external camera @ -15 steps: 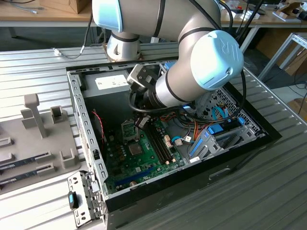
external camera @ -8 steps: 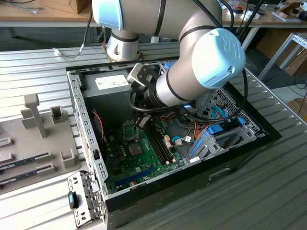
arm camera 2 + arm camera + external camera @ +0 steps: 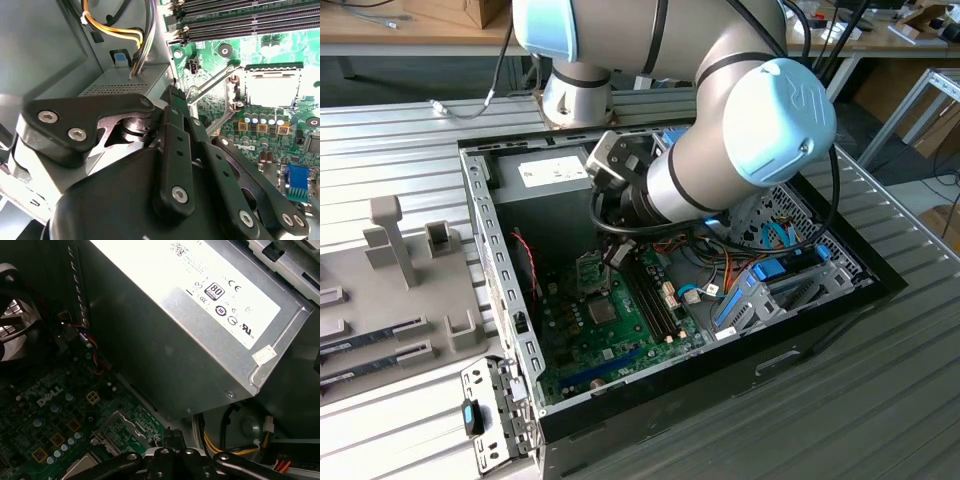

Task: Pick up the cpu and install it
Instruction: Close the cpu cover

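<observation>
A: The arm [image 3: 720, 150] reaches into the computer case [image 3: 500, 270], over the green board [image 3: 590, 330]. Claw [image 3: 175, 107]?

B: It's together, holding nothing. The chip [image 3: 272, 90] seems seated in its socket, retaining frame [image 3: 215, 87] raised.

A: Risk?

B: Catching that frame, or the cables [image 3: 125, 35].

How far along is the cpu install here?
The gripper is down inside the case near the socket. The socket's lever stands raised, so nothing is latched. A pale square, possibly the cpu, lies in the socket; that is unclear.
</observation>
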Controlling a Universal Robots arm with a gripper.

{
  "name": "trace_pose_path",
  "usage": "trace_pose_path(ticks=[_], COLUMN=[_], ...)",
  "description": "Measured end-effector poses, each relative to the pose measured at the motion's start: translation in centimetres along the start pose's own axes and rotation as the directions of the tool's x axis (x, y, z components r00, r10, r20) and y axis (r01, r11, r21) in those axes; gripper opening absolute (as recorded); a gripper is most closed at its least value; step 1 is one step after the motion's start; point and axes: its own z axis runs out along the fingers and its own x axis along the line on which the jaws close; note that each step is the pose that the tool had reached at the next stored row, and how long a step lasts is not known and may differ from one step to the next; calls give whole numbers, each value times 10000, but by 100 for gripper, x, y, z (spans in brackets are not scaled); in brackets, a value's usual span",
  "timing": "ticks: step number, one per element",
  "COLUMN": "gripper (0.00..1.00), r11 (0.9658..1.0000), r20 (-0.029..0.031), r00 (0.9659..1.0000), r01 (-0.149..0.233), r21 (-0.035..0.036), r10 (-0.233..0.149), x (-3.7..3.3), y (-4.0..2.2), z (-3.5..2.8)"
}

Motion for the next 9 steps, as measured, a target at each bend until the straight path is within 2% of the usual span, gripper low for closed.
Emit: trace_pose_path(ticks=[5, 9], gripper=[11, 11], r11=[10000, 9999], r20=[51, 144], r00=[10000, 9999], r01=[11, 34], r21=[-52, -149], r10=[-10, -32], x=[3, 23], y=[0, -17], z=[-20, -44])
